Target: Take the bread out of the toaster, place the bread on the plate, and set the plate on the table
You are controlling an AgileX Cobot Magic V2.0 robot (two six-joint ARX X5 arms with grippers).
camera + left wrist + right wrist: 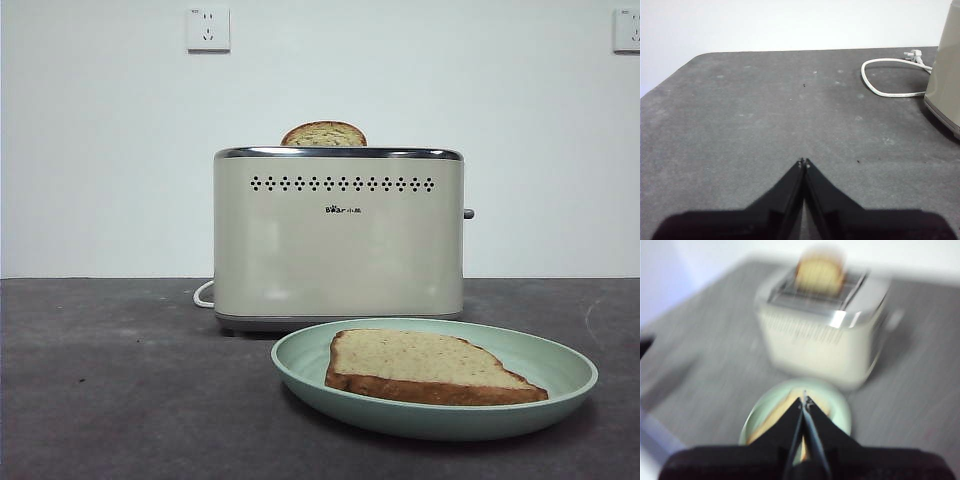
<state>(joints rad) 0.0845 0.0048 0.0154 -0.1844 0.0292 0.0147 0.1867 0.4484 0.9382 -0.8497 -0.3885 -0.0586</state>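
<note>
- The bread (425, 363) lies flat on the plate (300, 362), crust toward the camera, in the front view.
- The plate rests on the table (120, 400), just in front of the toaster (338, 235) and a little to its right in that view.
- A second slice (324, 134) stands upright in the toaster's slot, only its domed top showing above the chrome rim.
- The right gripper (804, 401) hangs above the plate (840, 412), its two black jaws pressed together with nothing between them; the bread (772, 417) shows beneath and beside the tips, apart from them. This view is badly blurred, so how high the gripper is above the plate is hard to judge.
- The toaster (825, 332) sits beyond the plate in the right wrist view, with the second slice (819, 275) poking up.
- The left gripper (804, 162) is closed too, holding nothing, over bare table (765, 110), well apart from the bread.
- The toaster's corner (946, 85) and its white cord (885, 75) lie off to one side of it.
</note>
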